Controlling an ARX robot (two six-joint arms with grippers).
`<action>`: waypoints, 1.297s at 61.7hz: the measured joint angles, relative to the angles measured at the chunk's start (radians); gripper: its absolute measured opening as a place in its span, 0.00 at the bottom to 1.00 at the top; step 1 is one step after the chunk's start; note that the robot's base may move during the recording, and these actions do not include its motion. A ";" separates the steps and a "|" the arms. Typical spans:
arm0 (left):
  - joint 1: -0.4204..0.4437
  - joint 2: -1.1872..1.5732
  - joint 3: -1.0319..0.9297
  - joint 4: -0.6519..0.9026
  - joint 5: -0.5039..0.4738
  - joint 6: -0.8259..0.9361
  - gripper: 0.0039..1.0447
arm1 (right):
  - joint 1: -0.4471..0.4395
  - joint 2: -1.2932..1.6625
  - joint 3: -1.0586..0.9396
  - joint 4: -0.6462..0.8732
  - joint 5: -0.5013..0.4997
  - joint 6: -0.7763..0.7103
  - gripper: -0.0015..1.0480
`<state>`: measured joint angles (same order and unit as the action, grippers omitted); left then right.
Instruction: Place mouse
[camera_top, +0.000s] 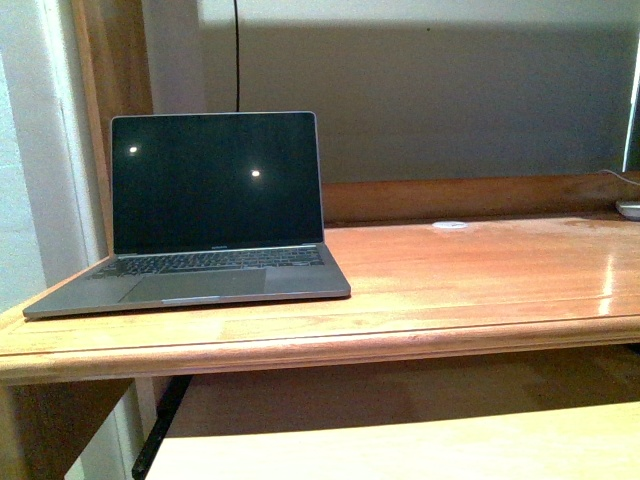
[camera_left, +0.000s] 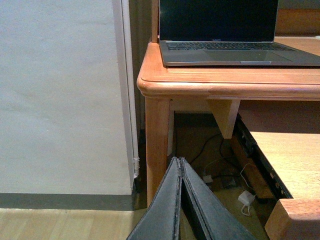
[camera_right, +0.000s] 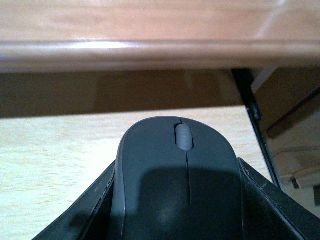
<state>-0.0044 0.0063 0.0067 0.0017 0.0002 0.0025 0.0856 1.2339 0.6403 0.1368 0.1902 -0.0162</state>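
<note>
Mouse (camera_right: 180, 170) gripped in right hand (camera_right: 181, 205) (level, facing desk edge (camera_right: 150, 52))

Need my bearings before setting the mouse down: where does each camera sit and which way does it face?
Front view: on the body, facing the desk; laptop at left, white disc at back; no arm shows.
Left wrist view: low by the desk's left front corner, facing its leg and the laptop; shut left pincer shows.
Right wrist view: below the desk's front edge, over the pull-out shelf; right pincer holds the mouse.
Shared: front and left wrist views both show laptop and desk.
</note>
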 joint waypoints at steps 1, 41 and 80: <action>0.000 0.000 0.000 0.000 0.000 0.000 0.02 | 0.008 -0.020 0.007 -0.013 0.001 0.001 0.57; 0.000 0.000 0.000 0.000 0.000 0.000 0.57 | 0.253 0.686 0.894 -0.136 0.358 0.034 0.57; 0.000 0.000 0.000 0.000 0.000 0.000 0.93 | 0.220 0.629 0.766 0.083 0.190 0.117 0.93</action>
<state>-0.0044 0.0063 0.0067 0.0013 0.0002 0.0021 0.3058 1.8633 1.4059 0.2195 0.3798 0.1013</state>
